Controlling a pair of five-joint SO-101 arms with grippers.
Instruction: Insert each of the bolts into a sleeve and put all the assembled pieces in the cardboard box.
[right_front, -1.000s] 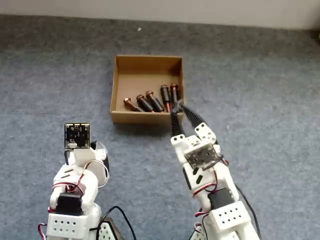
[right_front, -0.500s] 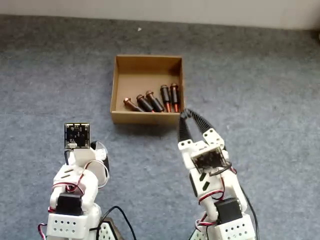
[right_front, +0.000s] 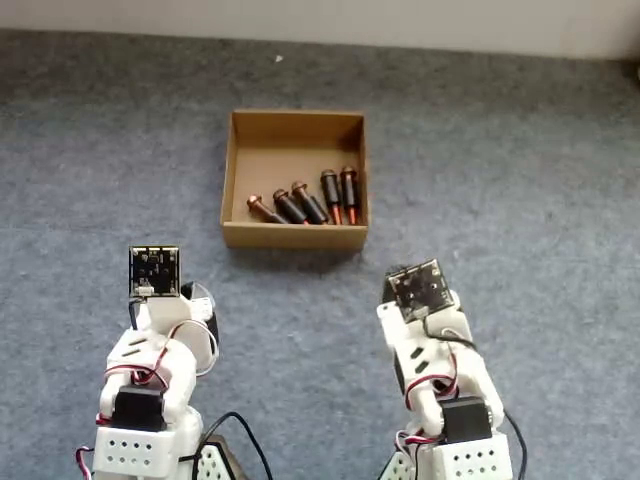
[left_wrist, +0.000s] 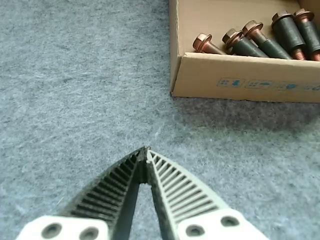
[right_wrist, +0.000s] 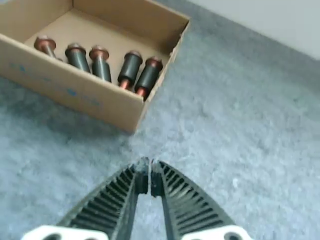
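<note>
Grey carpety worktop (right_front: 520, 150) under everything, with a pale wall strip (right_front: 400, 15) along the far edge. Left arm (right_front: 150, 380) and right arm (right_front: 435, 370) on near side, bases cut off by frame edge. Cardboard box (right_front: 292, 237) open, sitting beyond both arms. Five sleeved bolts (right_front: 300, 205) in a row inside, by near wall. From left wrist their lower ends are hidden behind that wall, box cropped at edge, and sleeve on the end one is hard to make out. Left claw (left_wrist: 146, 156) pinched tight, tips touching, over bare carpet short of box. Right claw (right_wrist: 146, 170) same deal, closed tip to tip, empty, near box corner.
</note>
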